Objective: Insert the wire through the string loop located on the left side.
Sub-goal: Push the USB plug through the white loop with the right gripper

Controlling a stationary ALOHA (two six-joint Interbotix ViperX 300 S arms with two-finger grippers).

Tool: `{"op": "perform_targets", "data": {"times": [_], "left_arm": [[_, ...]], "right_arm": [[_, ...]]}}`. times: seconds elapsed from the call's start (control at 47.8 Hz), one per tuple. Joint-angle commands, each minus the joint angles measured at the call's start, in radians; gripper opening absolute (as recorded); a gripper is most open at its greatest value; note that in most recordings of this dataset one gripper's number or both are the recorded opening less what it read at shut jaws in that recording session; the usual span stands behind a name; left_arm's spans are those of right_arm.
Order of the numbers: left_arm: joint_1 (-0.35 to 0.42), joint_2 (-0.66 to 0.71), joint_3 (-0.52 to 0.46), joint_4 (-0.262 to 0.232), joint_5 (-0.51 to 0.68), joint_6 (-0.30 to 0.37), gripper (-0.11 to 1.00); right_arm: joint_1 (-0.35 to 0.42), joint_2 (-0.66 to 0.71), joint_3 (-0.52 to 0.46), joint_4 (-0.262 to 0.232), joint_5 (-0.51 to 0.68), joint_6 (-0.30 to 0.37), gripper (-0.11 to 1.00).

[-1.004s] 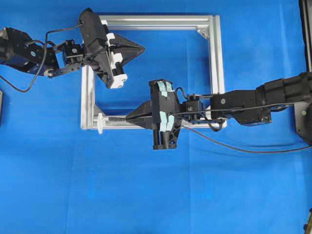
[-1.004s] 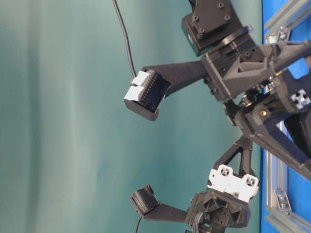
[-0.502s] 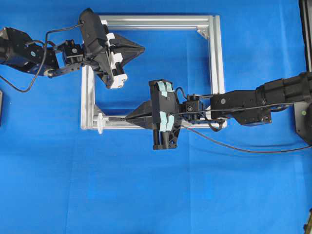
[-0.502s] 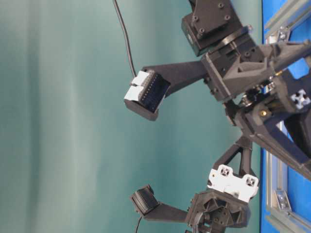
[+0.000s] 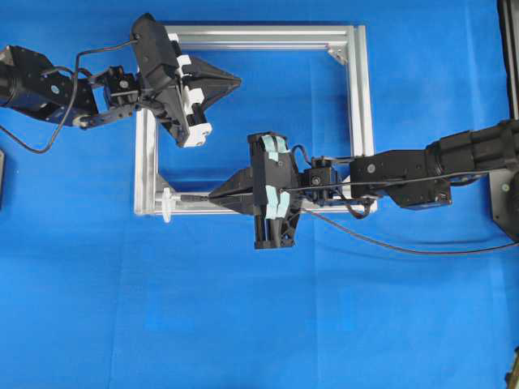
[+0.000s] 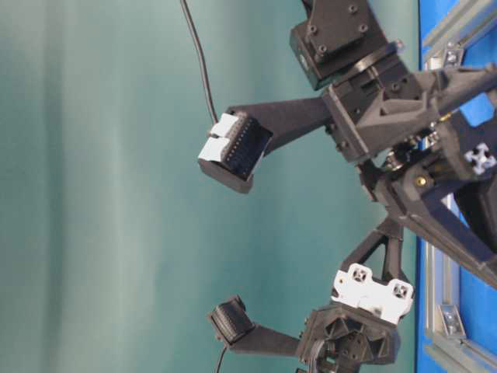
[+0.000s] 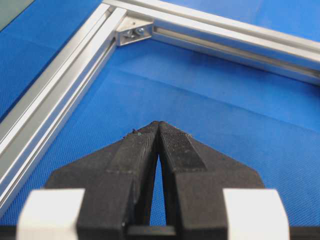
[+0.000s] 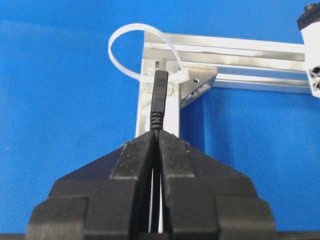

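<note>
Clearly my right fingers [image 8: 156, 137] pinched the wire [image 8: 159, 92], its plug just short of the string loop [image 8: 125, 36] at the frame's [image 8: 225, 47] left corner; aimed low, it could butt the frame. My left fingers [image 7: 159, 127] were pressed together, empty.

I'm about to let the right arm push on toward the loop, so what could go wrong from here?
The wire sticks out past the right gripper unsupported, so its plug might bend away rather than enter the string loop. The plug also seems to sit close over the aluminium frame, and could catch on the corner where the loop is tied.
</note>
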Motion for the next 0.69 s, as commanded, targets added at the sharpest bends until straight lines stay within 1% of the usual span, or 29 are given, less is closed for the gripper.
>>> {"op": "perform_targets", "data": {"times": [0.0,0.335,0.669], "left_arm": [[0.0,-0.038,-0.012,0.002,-0.006,-0.002,0.0],[0.0,-0.04,-0.011,0.002,-0.006,-0.002,0.0],[0.0,-0.04,-0.012,0.002,-0.006,-0.002,0.0]], "right_arm": [[0.002,-0.015,-0.02,-0.005,-0.009,0.0,0.0],[0.008,-0.008,-0.031,-0.005,-0.012,0.0,0.0],[0.0,0.06,-0.121,-0.029,-0.009,0.0,0.0]]}}
